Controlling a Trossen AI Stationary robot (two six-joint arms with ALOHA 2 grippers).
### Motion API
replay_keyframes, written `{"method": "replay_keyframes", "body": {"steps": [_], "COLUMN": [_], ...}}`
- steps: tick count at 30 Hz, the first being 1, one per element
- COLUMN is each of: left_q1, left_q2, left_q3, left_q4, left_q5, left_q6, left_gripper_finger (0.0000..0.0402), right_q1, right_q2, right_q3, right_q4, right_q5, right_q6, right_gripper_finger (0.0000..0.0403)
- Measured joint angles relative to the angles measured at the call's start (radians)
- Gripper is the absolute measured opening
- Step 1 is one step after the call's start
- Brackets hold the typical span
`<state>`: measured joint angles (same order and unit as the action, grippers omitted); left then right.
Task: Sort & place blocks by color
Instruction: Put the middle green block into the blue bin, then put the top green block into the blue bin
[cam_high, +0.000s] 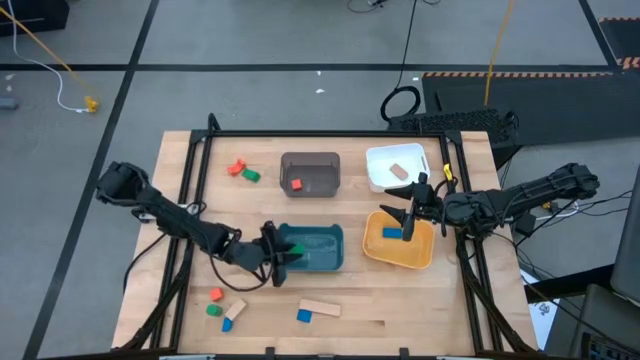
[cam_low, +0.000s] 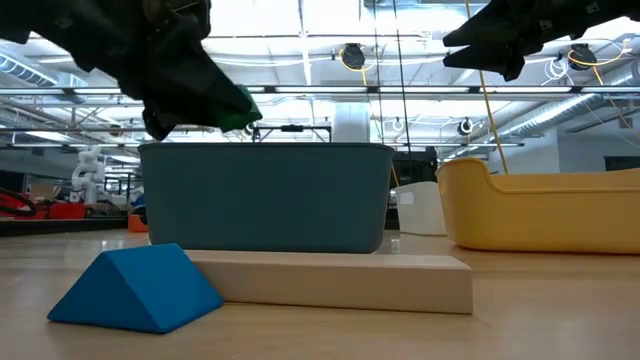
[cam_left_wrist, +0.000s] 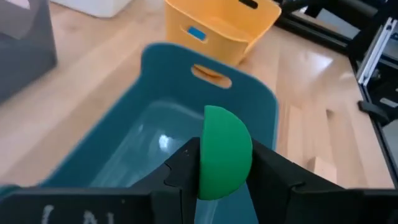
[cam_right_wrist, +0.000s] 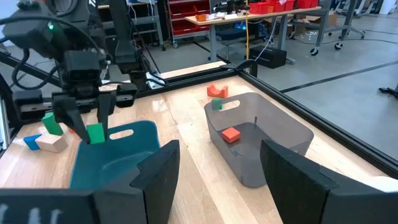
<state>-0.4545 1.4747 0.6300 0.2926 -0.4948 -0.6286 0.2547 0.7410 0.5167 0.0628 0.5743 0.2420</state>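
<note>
A green block (cam_left_wrist: 224, 152) with a rounded end sits between the fingers of my left gripper (cam_left_wrist: 225, 167), above the left end of the teal bin (cam_high: 318, 250). The low view shows the block (cam_low: 238, 112) higher than the teal bin's rim (cam_low: 265, 148). My right gripper (cam_high: 408, 212) hangs open over the yellow bin (cam_high: 415, 255), nothing between its fingers (cam_right_wrist: 161, 165). The yellow bin holds a blue block (cam_high: 392, 233). A red block (cam_high: 295, 184) lies in the grey bin (cam_high: 310, 160), and a wood block (cam_high: 399, 171) lies in the white bin (cam_high: 385, 155). My left gripper pinches the green block by two opposite sides (cam_left_wrist: 208, 168) between its two fingers. The block's rounded end (cam_left_wrist: 219, 115) sticks out past the fingertips. The fingers slant downward from the table's left side. The block is lifted clear, above the inside of the teal bin.
Loose blocks lie on the table: a red one (cam_high: 237, 167) and a green one (cam_high: 250, 176) at far left, and orange (cam_high: 216, 294), green (cam_high: 213, 310), blue (cam_high: 304, 315) and a wood bar (cam_high: 320, 308) near the front edge. A black frame rail borders the table.
</note>
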Motion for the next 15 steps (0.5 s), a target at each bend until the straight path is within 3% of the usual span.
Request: {"method": "replay_keyframes", "body": {"steps": [15], "left_q1": [-0.006], "left_q2": [0.055], "left_q3": [0.0], "left_q4": [0.001], "left_q5": [-0.014], "left_q6": [-0.064], "left_gripper_finger": [0.0104], "right_q1": [0.0], "right_q2": [0.0], "right_q3": [0.0], "right_q4": [0.0], "right_q5": [0.0], "right_q6": [0.0], "right_gripper_finger": [0.0215]}}
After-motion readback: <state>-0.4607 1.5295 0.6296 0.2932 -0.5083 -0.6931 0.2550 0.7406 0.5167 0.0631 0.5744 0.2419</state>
